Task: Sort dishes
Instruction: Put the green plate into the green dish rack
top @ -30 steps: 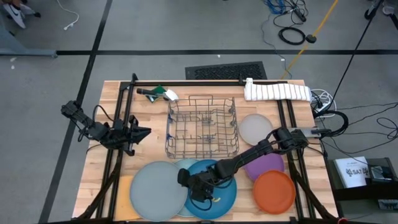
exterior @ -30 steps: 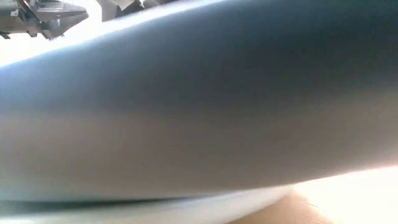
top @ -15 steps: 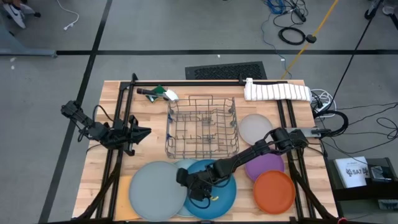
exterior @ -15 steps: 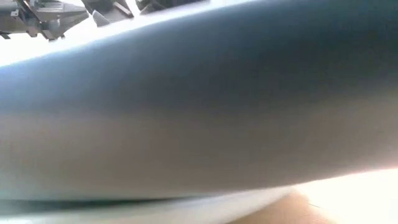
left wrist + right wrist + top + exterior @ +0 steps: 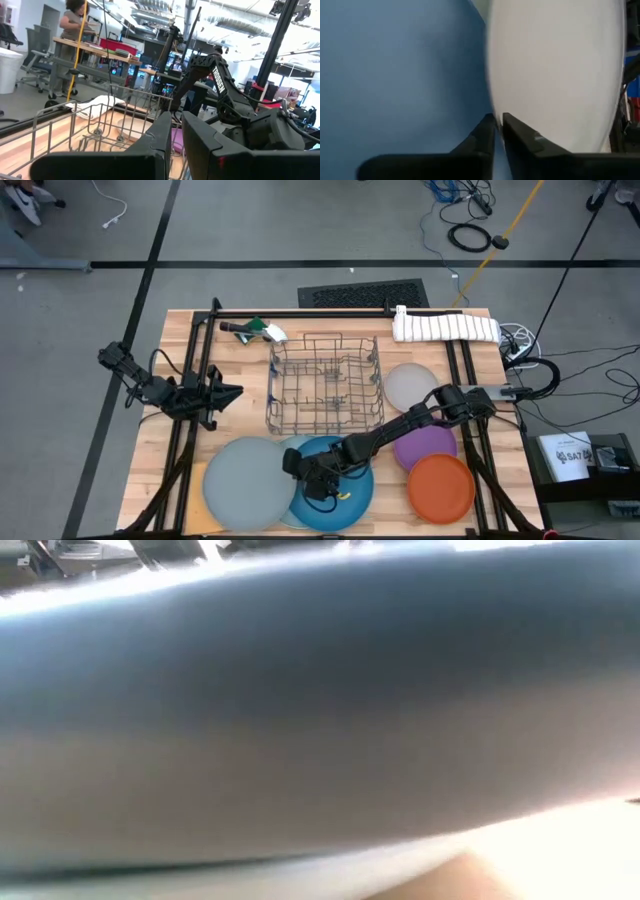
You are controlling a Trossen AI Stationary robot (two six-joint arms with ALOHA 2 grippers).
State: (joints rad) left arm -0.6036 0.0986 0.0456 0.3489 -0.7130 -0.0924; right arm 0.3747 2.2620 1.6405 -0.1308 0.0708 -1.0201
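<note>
Three large plates overlap at the table's near edge: a grey-blue plate (image 5: 245,482) on the left, a pale teal plate (image 5: 296,444) in the middle and a bright blue plate (image 5: 345,485) on top at the right. My right gripper (image 5: 300,470) reaches in from the right, slanting down, and is shut at the grey-blue plate's right rim. In the low view a blue-grey plate surface (image 5: 320,710) fills the picture. My left gripper (image 5: 228,392) waits shut above the table's left side, pointing at the wire rack (image 5: 325,385). My right gripper pinches the grey-blue plate's right rim (image 5: 489,112) between its two fingers. The fingers slant down from the table's right side. The blue surface (image 5: 395,75) lies on one side of them and a pale plate (image 5: 555,70) on the other. How far the rim is lifted cannot be told.
A light grey plate (image 5: 410,385), a purple plate (image 5: 430,445) and an orange plate (image 5: 440,485) lie along the right, under my right arm. At the far edge lie a folded white towel (image 5: 445,328) and a black-handled brush (image 5: 255,330).
My right gripper has shut on the grey-blue plate's right rim, hardly moving otherwise. The bright blue plate and the grey-blue plate have both slid a little toward the table's left edge. In the low view the plate surface now reaches higher in the picture.
</note>
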